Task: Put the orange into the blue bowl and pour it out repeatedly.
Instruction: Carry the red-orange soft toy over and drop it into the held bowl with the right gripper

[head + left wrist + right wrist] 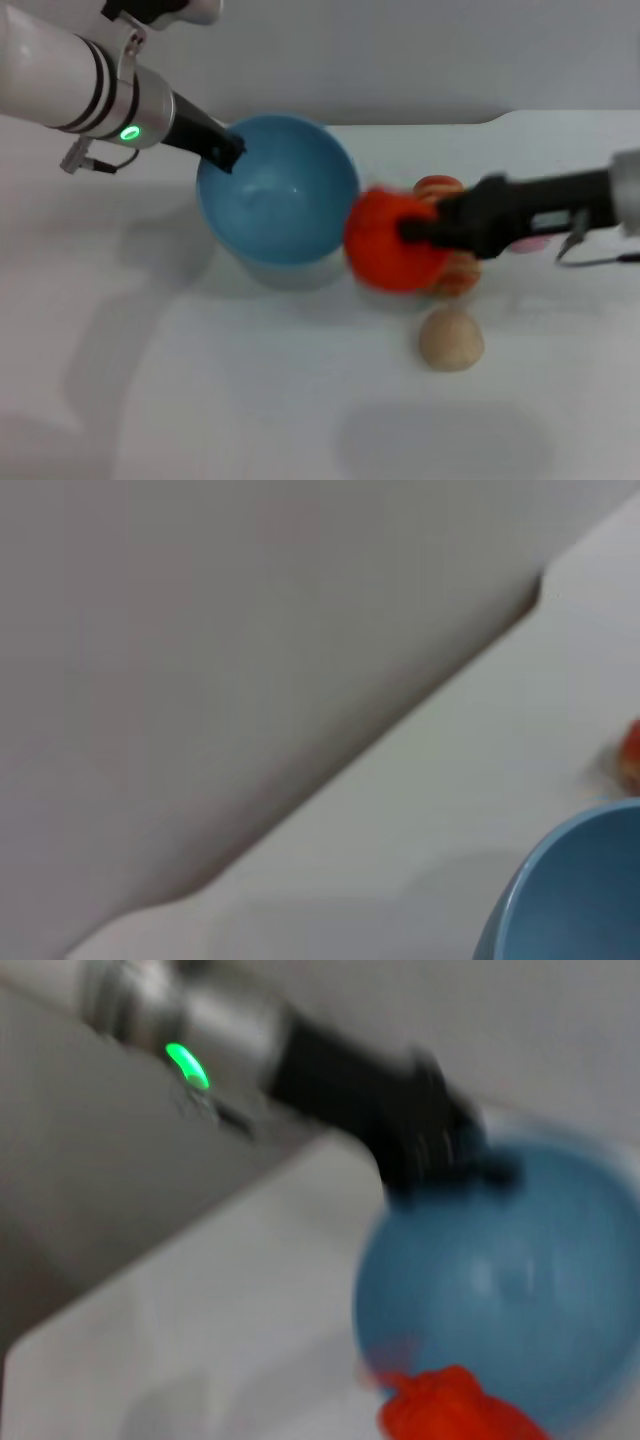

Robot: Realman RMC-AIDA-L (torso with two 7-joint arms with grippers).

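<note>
The right claw is clenched on the orange, holding it just beside the rim of the blue bowl, on the side toward the bench's right edge. The fruit is outside the bowl, not yet over its opening. The left claw grips the bowl's rim on the side toward the bench's far left corner and has it tipped, the opening facing the fruit; the bowl is empty inside. Behind the orange lies an orange-and-cream striped roll, mostly hidden, and a tan ball sits nearer the bench's front edge.

As I judge it, this round's placing is only part done: the fruit is grasped and at the bowl, but it has still to go in, be released, and then be poured out
</note>
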